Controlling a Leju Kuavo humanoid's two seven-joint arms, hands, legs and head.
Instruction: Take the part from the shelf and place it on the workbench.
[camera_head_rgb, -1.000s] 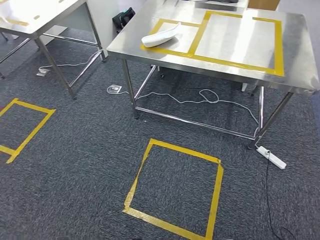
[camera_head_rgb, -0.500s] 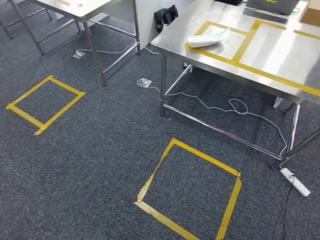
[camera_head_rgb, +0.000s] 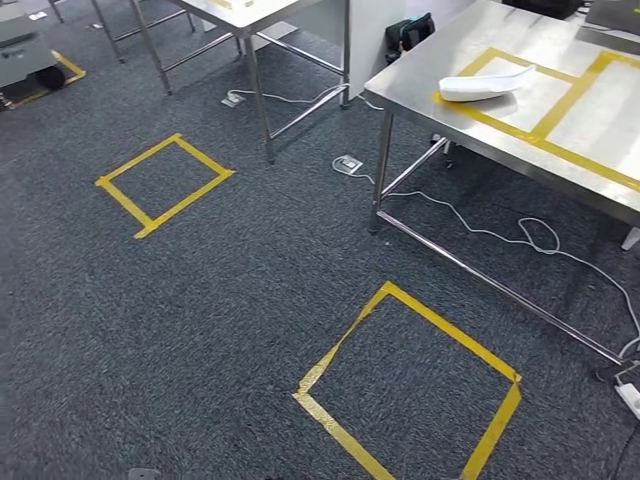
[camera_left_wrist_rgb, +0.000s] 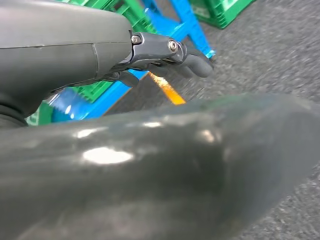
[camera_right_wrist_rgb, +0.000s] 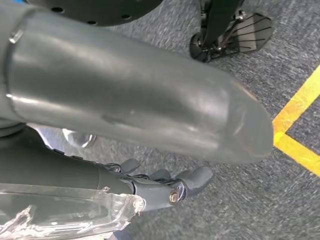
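Camera swung left since earlier; white part (camera_head_rgb: 487, 83) lies on workbench (camera_head_rgb: 483, 140). Left hand (camera_left_wrist_rgb: 166, 55), right hand (camera_right_wrist_rgb: 166, 187) empty, fingers loose. No readable writing.

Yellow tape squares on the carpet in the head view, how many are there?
2 full squares: the near tape square in front of the workbench, the far tape square to its left. More tape at the top-left edge may be a third.

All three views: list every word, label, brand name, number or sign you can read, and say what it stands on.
None can be read.
White part on the steel workbench: no marking visible.
Yellow tape squares on the carpet: plain outlines, no writing.
Green crates beyond the left hand: pale patches, too blurred to read.
Right hand: nothing legible.
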